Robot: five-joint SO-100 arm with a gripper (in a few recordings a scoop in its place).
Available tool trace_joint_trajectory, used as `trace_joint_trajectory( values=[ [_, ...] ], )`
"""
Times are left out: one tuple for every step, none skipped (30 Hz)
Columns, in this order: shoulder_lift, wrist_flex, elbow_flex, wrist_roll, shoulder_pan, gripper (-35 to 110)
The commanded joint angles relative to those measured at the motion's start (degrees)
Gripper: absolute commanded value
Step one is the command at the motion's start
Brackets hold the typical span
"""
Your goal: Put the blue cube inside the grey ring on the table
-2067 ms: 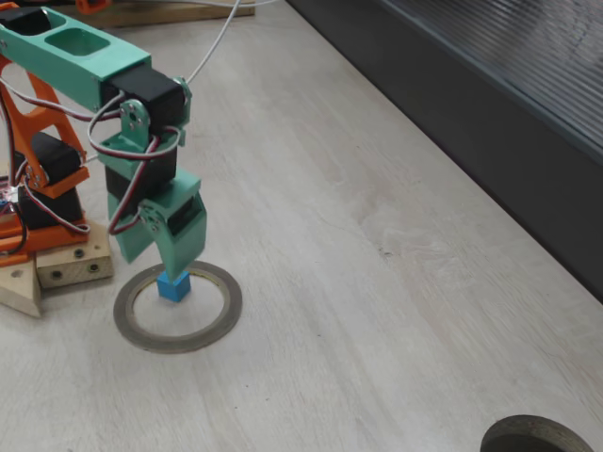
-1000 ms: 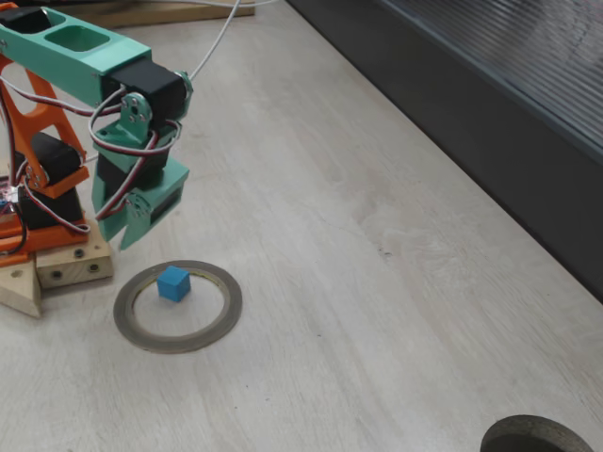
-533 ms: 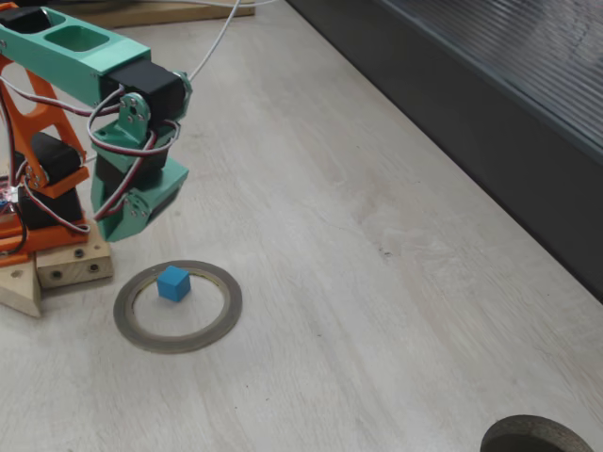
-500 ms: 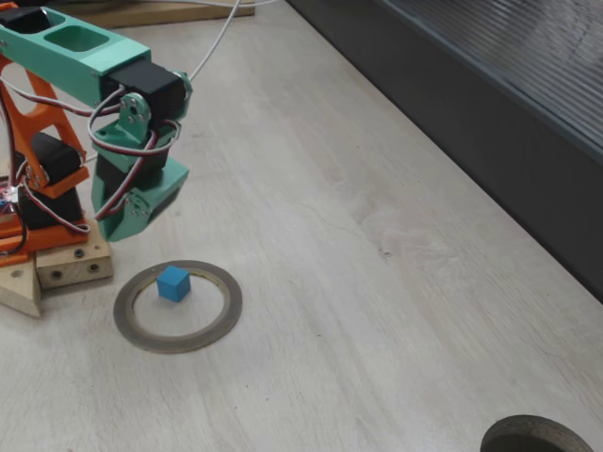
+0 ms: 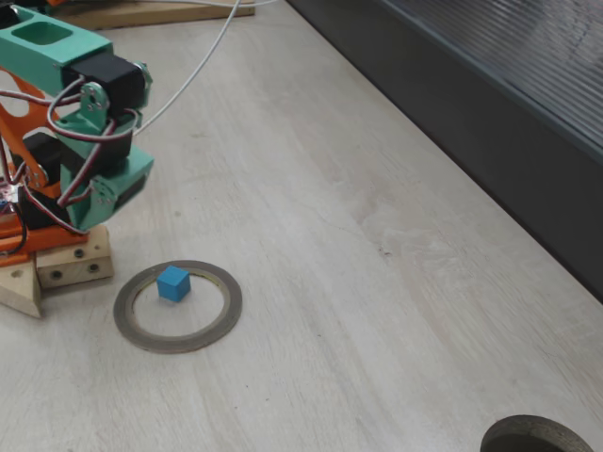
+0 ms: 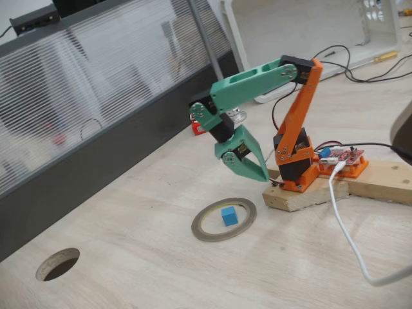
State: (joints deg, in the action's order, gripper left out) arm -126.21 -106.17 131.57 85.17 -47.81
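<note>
Resting inside the grey ring (image 5: 177,307), the blue cube (image 5: 173,282) seems already placed. The gripper (image 6: 248,164) hangs beside the ring, holding nothing, its jaws apparently closed; next, only retreat seems needed.

Blue cube (image 5: 173,282) lies flat inside the grey ring (image 5: 225,315) on the table (image 5: 377,311)

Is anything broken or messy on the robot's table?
Nothing stands out. The blue cube sits flat on the table inside the grey ring, nearer one side of the opening and apart from the rim. The gripper hangs above and beside the ring, holding nothing. Nothing looks spilled or damaged.
</note>
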Motion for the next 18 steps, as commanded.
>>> trace_joint_trajectory(
  values=[
    [-5.36,-0.97,0.88,0.09,-0.35,0],
    [-5.71,-0.97,0.88,0.09,-0.35,0],
    [-5.71,-0.97,0.88,0.09,-0.35,0],
    [-5.71,-0.88,0.88,0.09,-0.35,0],
    [-5.71,-0.88,0.88,0.09,-0.35,0],
    [-5.71,-0.88,0.88,0.09,-0.35,0],
    [-5.71,-0.88,0.88,0.09,-0.35,0],
    [-5.71,-0.88,0.88,0.09,-0.35,1],
    [-5.71,-0.88,0.88,0.09,-0.35,2],
    [-5.71,-0.88,0.88,0.09,-0.35,2],
    [-5.71,-0.88,0.88,0.26,-0.35,2],
    [-5.71,-0.88,0.88,0.35,-0.35,2],
    [-5.71,-0.88,0.88,0.44,-0.35,2],
    [-5.62,-0.88,0.88,0.44,-0.35,2],
    [-5.62,-0.88,0.88,0.44,-0.44,2],
    [-5.54,-0.88,0.88,0.35,-0.44,2],
    [-5.54,-0.88,0.79,0.18,-0.44,2],
    [-5.54,-0.88,0.79,0.18,-0.44,2]
  ],
)
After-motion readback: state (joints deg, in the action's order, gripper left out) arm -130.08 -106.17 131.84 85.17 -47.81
